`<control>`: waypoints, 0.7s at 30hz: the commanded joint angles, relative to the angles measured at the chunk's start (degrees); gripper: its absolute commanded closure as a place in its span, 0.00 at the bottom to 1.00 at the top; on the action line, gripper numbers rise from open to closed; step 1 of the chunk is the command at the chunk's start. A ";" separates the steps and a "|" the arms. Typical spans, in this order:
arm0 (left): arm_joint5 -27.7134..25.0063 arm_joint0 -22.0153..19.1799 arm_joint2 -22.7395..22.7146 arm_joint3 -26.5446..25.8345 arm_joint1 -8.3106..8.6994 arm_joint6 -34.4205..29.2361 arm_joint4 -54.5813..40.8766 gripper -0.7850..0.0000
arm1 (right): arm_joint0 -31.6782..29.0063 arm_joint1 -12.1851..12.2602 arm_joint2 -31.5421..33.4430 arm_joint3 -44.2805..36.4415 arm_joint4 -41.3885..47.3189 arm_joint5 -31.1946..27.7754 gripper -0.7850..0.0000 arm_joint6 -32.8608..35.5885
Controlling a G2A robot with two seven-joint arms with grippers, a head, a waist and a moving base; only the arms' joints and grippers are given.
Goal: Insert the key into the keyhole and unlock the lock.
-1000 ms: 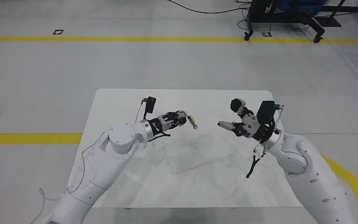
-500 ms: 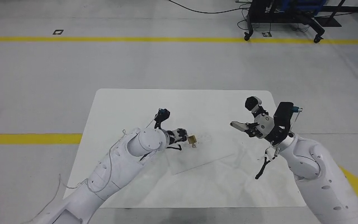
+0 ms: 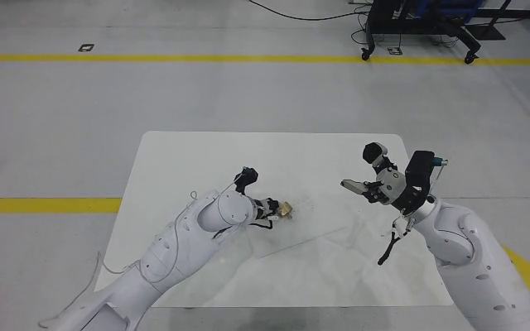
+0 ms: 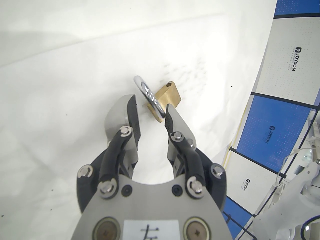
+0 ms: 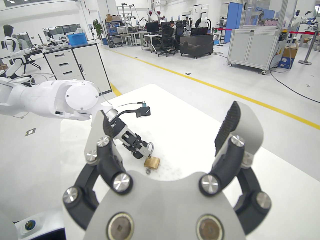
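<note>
Top view, one brass padlock lay near the middle of one white table, left gripper at it, right gripper well apart, spread wide and empty, left wrist view, two fingers parted, shackle touching one, not clamped, right wrist view, padlock flat on the table beyond the gaping fingers.

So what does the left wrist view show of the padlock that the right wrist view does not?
Left wrist view: the empty hole in the brass padlock's top, the shackle seemingly out of it, and the left gripper's pads apart, one beside the shackle. Right wrist view: a small metal piece at the padlock's other end, perhaps the key, and the open right gripper held above the table, apart from the padlock. Both: the padlock lying on the white table with the left gripper at its shackle.
</note>
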 commanded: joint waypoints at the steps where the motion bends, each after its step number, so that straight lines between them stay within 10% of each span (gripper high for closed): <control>1: -0.19 -0.01 -0.26 0.05 -0.08 -0.08 0.08 0.12 | 0.00 0.00 0.00 0.00 0.00 0.00 0.00 0.00; 11: -5.59 1.90 -4.08 -1.90 0.17 2.26 -0.80 0.00 | 0.00 0.00 0.00 0.00 0.00 0.00 0.00 0.00; 21: -24.09 11.70 -17.53 -14.06 2.87 10.16 -4.58 0.00 | 0.00 0.00 0.00 0.00 0.00 0.00 0.00 0.00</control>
